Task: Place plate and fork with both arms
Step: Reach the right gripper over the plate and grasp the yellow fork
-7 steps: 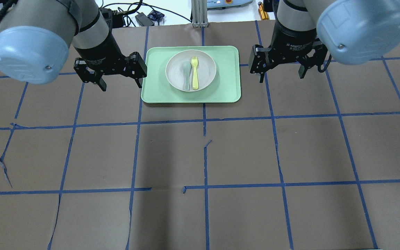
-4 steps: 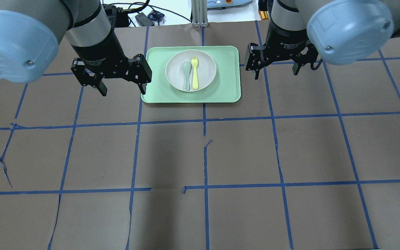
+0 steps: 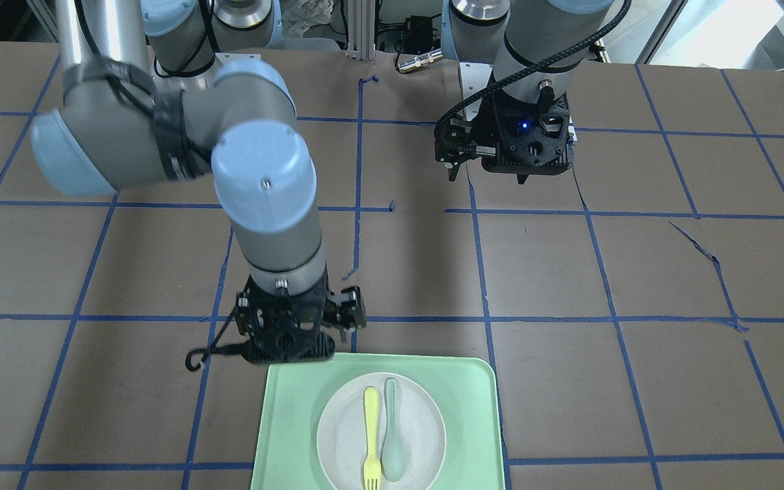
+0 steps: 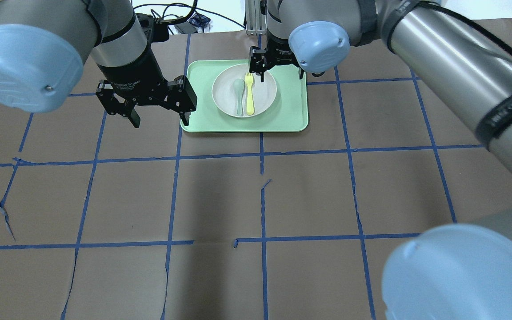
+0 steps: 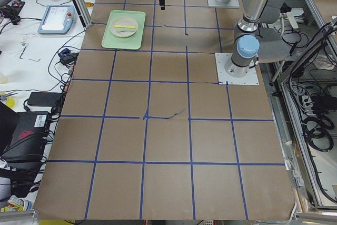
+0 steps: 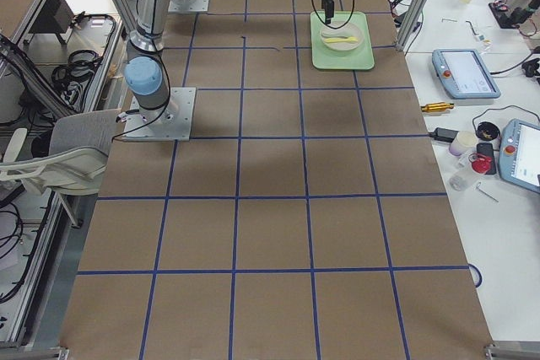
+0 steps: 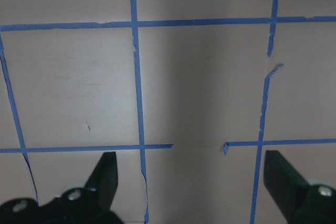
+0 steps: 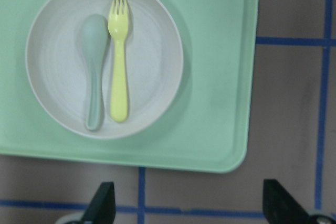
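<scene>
Since a second ago the right gripper [image 4: 281,75] has swung in from beside the tray [image 4: 289,111] to hang over its far edge, jaws spread wide and empty. A blue joint cap hides most of it from overhead. Below its fingers lies the plate [image 4: 265,91], carrying the fork [image 4: 250,95] and a spoon [image 4: 238,95]. The left gripper [image 4: 160,119] hovers wide open and empty beside the tray's edge. Torn blue tape [image 4: 261,191] grids the brown paper table [image 4: 309,195]. A pendant [image 6: 466,73] lies on the bench beyond.
</scene>
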